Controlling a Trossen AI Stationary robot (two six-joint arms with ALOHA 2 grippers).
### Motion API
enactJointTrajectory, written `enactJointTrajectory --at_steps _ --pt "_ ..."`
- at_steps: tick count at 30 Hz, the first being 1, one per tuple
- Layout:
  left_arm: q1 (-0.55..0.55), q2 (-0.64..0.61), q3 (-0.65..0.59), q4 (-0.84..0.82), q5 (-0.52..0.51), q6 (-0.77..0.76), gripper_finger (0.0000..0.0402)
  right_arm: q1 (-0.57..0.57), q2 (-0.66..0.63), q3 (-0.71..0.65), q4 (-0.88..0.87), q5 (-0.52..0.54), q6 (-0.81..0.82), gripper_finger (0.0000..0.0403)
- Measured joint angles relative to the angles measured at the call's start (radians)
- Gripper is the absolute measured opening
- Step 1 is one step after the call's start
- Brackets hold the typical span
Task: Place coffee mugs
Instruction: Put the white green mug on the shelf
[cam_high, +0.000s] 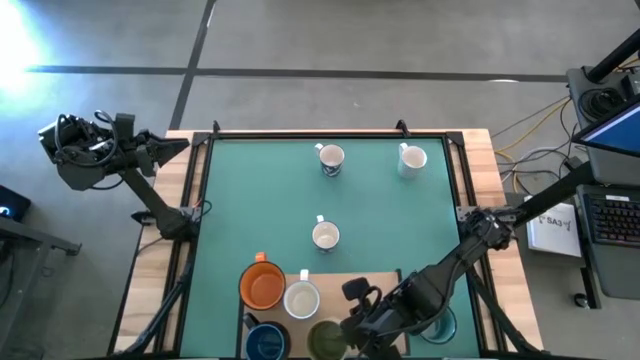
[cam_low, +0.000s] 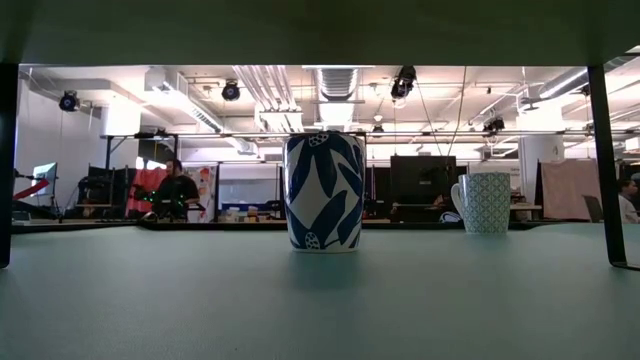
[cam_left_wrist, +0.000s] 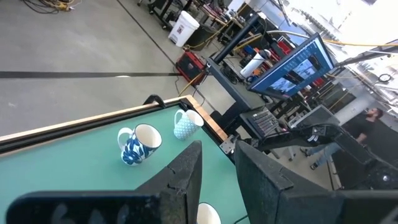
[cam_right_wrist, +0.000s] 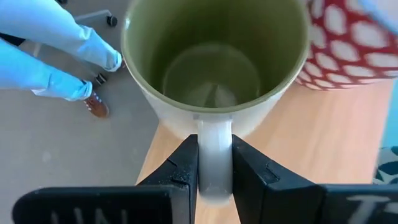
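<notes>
The right gripper (cam_right_wrist: 214, 171) sits at the near edge of the green-topped counter (cam_high: 230, 200), its jaws clamped on the cream handle of the round ceramic mug with the olive-green inside (cam_right_wrist: 214, 62), whose bowl stands just past the fingertips beside a red-and-white patterned mug (cam_right_wrist: 345, 43). Around it at that edge cluster an orange mug (cam_high: 264, 285), a white mug (cam_high: 301, 298) and what seems, half cut off, a dark blue mug (cam_high: 265, 343). Three more stand apart on the counter: a blue-leaf-patterned white mug (cam_low: 324, 191), a pale teal-lattice mug (cam_low: 485, 202) and a small white mug (cam_high: 325, 236), while the left gripper (cam_left_wrist: 217, 174) hangs off the far left corner, jaws narrowly parted and empty.
</notes>
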Motion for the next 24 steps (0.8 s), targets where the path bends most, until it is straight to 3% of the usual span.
enactJointTrajectory --at_steps 24 --pt "0.000 -0.002 0.000 0.000 0.001 0.000 0.0079 -0.023 0.024 -0.002 0.106 0.052 0.029 0.0058"
